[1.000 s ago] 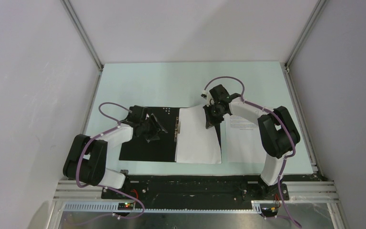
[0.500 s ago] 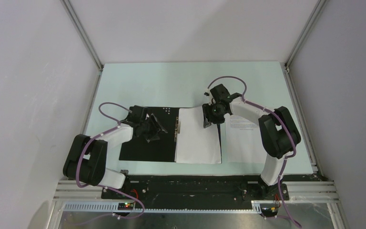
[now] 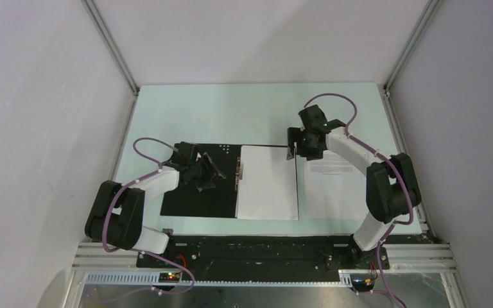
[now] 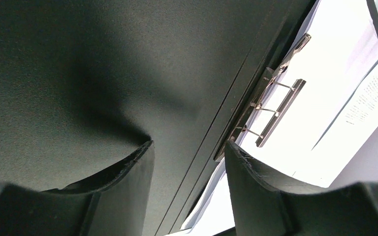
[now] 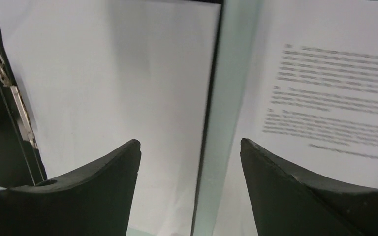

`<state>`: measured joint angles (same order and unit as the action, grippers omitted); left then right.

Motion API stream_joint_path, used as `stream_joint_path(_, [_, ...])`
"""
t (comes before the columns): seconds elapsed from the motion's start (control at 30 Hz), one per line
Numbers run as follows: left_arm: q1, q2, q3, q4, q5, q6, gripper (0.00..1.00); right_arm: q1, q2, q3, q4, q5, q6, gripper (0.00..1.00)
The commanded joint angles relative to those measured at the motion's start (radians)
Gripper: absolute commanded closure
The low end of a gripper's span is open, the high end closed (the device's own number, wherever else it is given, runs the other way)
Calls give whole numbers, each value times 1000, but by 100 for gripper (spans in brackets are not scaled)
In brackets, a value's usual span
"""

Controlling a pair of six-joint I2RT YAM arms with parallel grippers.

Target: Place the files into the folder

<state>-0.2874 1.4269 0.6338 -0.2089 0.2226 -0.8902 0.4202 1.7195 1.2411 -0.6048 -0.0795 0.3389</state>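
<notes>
The folder [image 3: 196, 199] lies open on the table, black inside up, with its metal clip [image 3: 239, 172] along the spine. One plain white file [image 3: 267, 183] lies flat on the folder's right half. The other file, with printed text [image 3: 330, 186], lies on the table just right of the folder. My left gripper [image 3: 210, 173] rests low on the folder's left half, open, with nothing between its fingers. My right gripper [image 3: 293, 147] hovers open over the folder's far right corner. In the right wrist view its fingers straddle the folder's edge [image 5: 210, 108] and the strip of table beside the printed file [image 5: 334, 88].
The pale green table [image 3: 231, 115] is boxed in by white walls with aluminium posts [image 3: 112, 48] at the back corners. A black base rail [image 3: 257, 247] runs along the near edge. The clip [image 4: 270, 105] shows close to my left fingers.
My right gripper opened, let go of the plain file and moved right and away. The file now lies flat in the folder. The left arm has not moved.
</notes>
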Motion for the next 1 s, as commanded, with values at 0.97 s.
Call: stream_joint_path(0.97, [-36, -244, 61, -49, 88, 96, 37, 71, -79, -338, 69, 443, 304, 21])
